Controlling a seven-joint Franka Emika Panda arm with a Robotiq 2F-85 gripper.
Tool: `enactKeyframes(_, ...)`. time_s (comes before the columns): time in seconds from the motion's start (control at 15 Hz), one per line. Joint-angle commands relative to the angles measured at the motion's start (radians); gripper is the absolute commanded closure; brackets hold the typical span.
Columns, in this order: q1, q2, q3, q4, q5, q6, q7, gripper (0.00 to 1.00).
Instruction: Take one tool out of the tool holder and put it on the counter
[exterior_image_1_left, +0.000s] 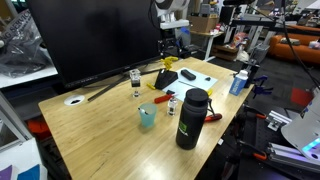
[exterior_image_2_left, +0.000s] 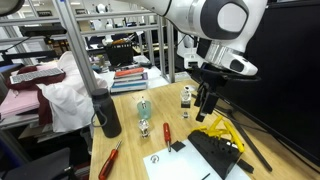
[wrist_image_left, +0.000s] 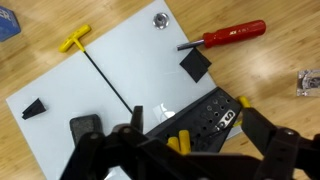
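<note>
The black tool holder (wrist_image_left: 200, 118) lies tilted at the edge of a white mat (wrist_image_left: 110, 75) on the light-wood counter (exterior_image_1_left: 105, 135). Yellow-handled tools (wrist_image_left: 180, 142) stick out of it. It also shows in both exterior views (exterior_image_1_left: 163, 77) (exterior_image_2_left: 222, 135). My gripper (wrist_image_left: 198, 125) is open and empty, well above the holder and a little beyond it; it also shows in an exterior view (exterior_image_2_left: 205, 108). A yellow T-handle tool (wrist_image_left: 76, 43) with a long thin shaft lies loose on the mat. A red screwdriver (wrist_image_left: 232, 35) lies on the counter beside the mat.
A black bottle (exterior_image_1_left: 190, 118), a teal cup (exterior_image_1_left: 147, 117), a glass jar (exterior_image_1_left: 136, 82) and a small bottle (exterior_image_1_left: 172, 104) stand on the counter. A large monitor (exterior_image_1_left: 95, 40) stands behind the holder. A second red screwdriver (exterior_image_2_left: 110, 158) lies near the counter's edge.
</note>
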Motion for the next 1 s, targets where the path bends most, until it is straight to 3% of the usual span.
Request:
enactKeyframes(0.0, 0.012, -0.002, -0.017, -0.007, -0.002, 0.030, 0.008, 0.00)
enactKeyframes(0.53, -0.004, 0.090, -0.001, 0.100, -0.002, 0.001, -0.080, 0.00)
enactKeyframes(0.8, -0.028, 0.152, 0.019, 0.209, 0.026, -0.104, -0.148, 0.00)
enactKeyframes(0.87, -0.002, 0.112, -0.002, 0.128, 0.005, -0.027, -0.113, 0.00)
enactKeyframes(0.93, -0.006, 0.124, 0.000, 0.148, 0.007, -0.051, -0.121, 0.00)
